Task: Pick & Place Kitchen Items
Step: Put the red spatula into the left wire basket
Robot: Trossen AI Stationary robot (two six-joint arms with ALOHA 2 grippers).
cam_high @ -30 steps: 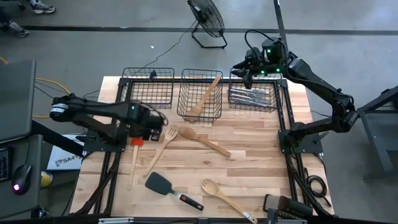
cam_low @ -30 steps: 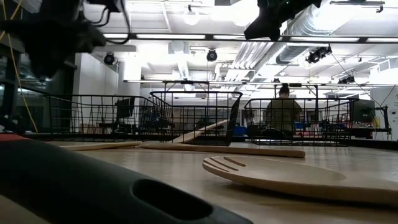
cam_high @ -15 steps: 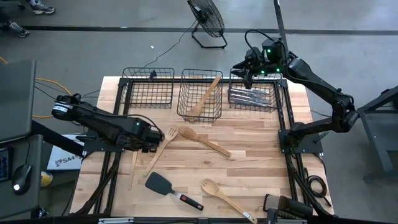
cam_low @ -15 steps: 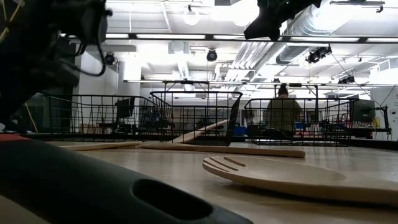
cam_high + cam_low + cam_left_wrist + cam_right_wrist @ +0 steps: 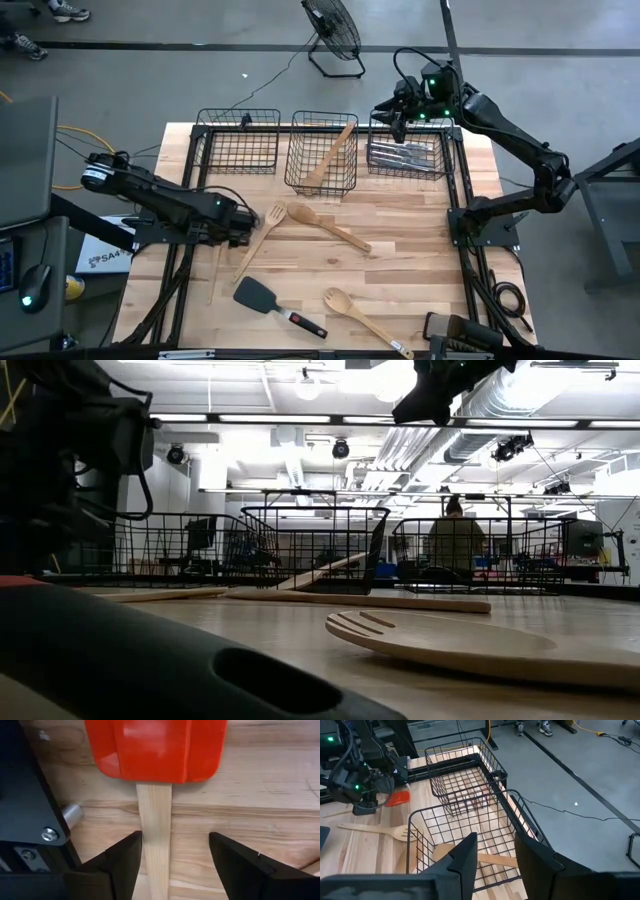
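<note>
Between the left pincer's point(image 5: 172, 865) spread fingers lies the spatula's point(image 5: 155, 780) wooden handle.

Left gripper point(image 5: 175, 865) agape, low.

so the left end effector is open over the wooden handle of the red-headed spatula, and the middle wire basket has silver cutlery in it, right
Not quite. The high view shows the middle black wire basket holding a pale wooden spoon; the silver metal cutlery lies in the right-hand basket. The rest holds: the left end effector is open over the wooden handle of the red-headed spatula.
</note>
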